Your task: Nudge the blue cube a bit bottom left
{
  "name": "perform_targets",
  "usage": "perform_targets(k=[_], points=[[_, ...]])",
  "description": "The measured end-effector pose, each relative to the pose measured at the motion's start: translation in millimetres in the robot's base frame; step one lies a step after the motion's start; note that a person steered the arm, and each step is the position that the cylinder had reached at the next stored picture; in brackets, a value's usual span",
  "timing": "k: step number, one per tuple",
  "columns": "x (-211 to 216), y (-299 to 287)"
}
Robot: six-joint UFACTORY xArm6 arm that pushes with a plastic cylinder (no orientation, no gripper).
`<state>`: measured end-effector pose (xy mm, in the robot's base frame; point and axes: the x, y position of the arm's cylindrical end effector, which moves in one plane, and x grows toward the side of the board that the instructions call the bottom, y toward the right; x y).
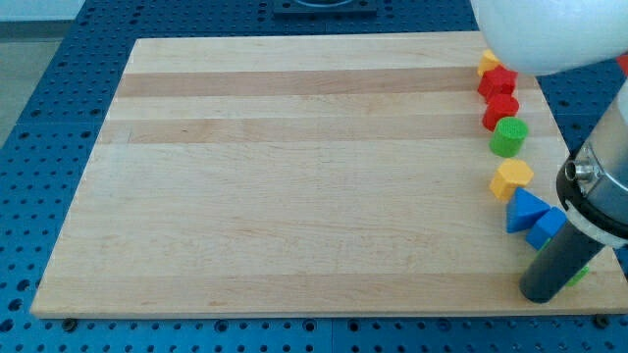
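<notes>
At the board's (294, 176) near right corner, our tip (541, 292) rests just below the blue cube (546, 226); we have no fingers.

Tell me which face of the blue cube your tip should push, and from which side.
Push the blue cube's upper-right face, coming from the view's top right, so it slides bottom left. My tip now sits just below it, on the wrong side. The blue triangle touches its left, so expect crowding.
</notes>
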<state>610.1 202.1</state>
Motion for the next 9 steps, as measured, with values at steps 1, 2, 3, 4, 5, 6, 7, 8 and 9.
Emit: perform_targets(k=[1,2,3,4,5,6,7,8,9], points=[[-15,-22],[-60,-68],[-106,-98],[-157,-106],[-228,-106],[-308,-105],[-388,-98],[-418,-91],[-419,-88]])
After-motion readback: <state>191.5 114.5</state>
